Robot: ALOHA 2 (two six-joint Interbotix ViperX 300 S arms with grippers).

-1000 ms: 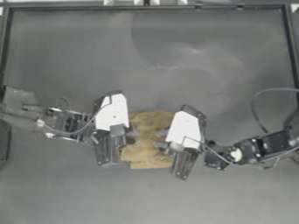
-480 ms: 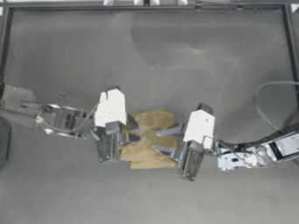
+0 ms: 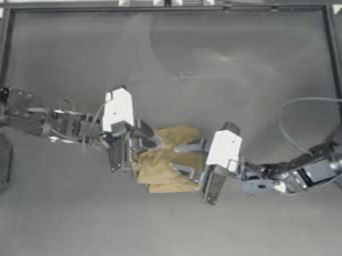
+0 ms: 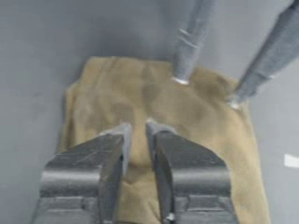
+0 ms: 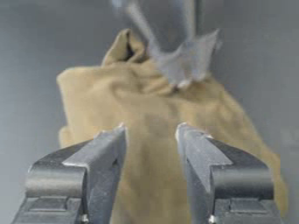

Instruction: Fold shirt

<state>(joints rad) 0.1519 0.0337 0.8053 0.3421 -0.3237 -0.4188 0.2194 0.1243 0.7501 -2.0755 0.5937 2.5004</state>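
Tan cloth, folded small: the shirt (image 3: pixel 170 161) lying as a compact bundle in the near half of the surface (image 3: pixel 200 60), between both arms. At its left edge, the left end effector (image 4: pixel 137 131), jaws almost together over the fabric, a narrow gap visible, no fold seen pinched. At its right edge, the right end effector (image 5: pixel 151 131), jaws apart above the cloth, gripping nothing. Best now: press the layers flat, align the edges, release slowly without dragging the top layer. Farther off, dark grey matte surface, bordered by a thin frame (image 3: pixel 167 7).
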